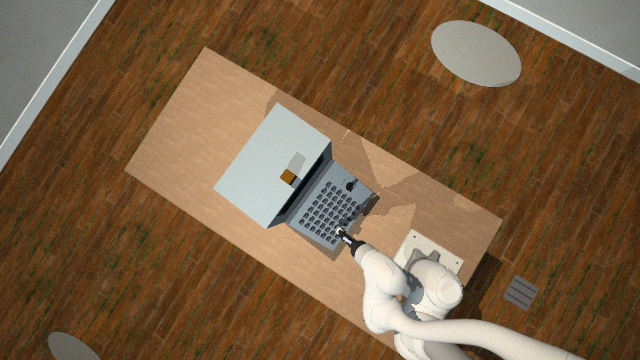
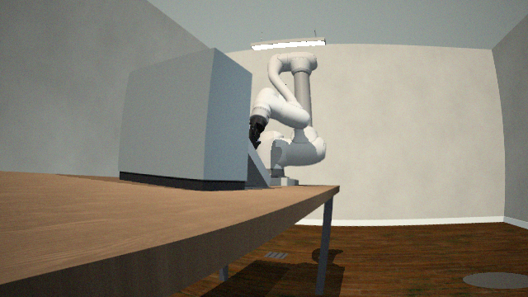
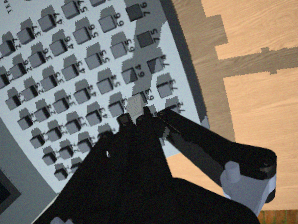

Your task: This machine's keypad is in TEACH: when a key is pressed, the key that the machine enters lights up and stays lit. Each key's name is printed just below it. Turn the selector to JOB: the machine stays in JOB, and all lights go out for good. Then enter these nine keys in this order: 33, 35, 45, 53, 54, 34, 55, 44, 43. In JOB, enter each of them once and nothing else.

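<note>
Keypad (image 1: 326, 212) (image 3: 82, 92) slopes from the machine on the tabletop (image 1: 175, 135) (image 2: 165, 223) in the top view. Exterior: the machine's housing (image 2: 177, 120) partly hides the gripper (image 1: 341, 232) (image 2: 256, 144) (image 3: 138, 105). Wrist: closed, holding nothing, the gripper is near key 63.

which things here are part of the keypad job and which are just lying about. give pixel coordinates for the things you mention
Part of the job:
- keypad (image 1: 326, 212) (image 3: 65, 102)
- selector (image 1: 351, 185)
- gripper (image 1: 339, 231) (image 3: 138, 105), shut, over the keys

Not part of it:
- small orange-brown block (image 1: 288, 176) on top of the machine (image 1: 272, 160) (image 2: 165, 120)
- grey slatted panel (image 1: 521, 292) (image 2: 275, 255) on the floor
</note>
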